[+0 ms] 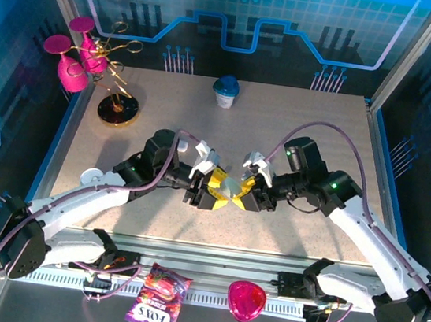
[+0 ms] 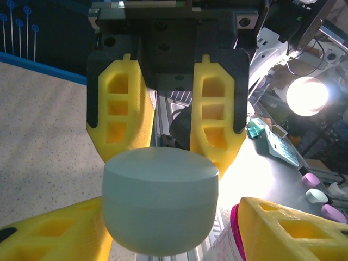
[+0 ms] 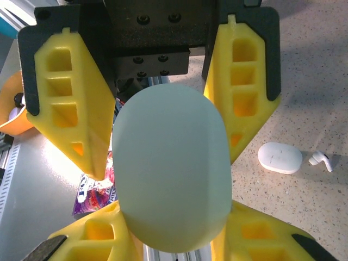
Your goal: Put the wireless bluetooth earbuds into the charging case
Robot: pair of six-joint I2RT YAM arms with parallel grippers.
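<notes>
Over the middle of the bench [image 1: 316, 119] the two arms meet nose to nose, and the mint case [image 3: 171, 163] hangs between them, clear of the surface. The right gripper [image 1: 246, 197] has it: its yellow fingers [image 3: 103, 239] press in on both flanks of the case, closed to the case's width. The left gripper [image 1: 212, 199] faces it from the other side, its jaws partly open and straddling the same case. In the left wrist view one finger [image 2: 54, 234] lies against the case, while a sliver of gap shows at the other, so no firm hold can be read there. The case's two halves sit together, with only a seam showing. One small white earbud [image 3: 321, 160] lies flat on the bench, well apart from both grippers, just beside a white case [image 3: 280, 157] but not touching it. Nothing stands between the right gripper and that earbud. At the back of the bench are a blue-and-white cup [image 1: 225, 91] and a gold stand [image 1: 117, 108] with pink glasses. Off the near edge lie a purple snack packet [image 1: 156, 300] and a pink heart-shaped box [image 1: 246, 300].
</notes>
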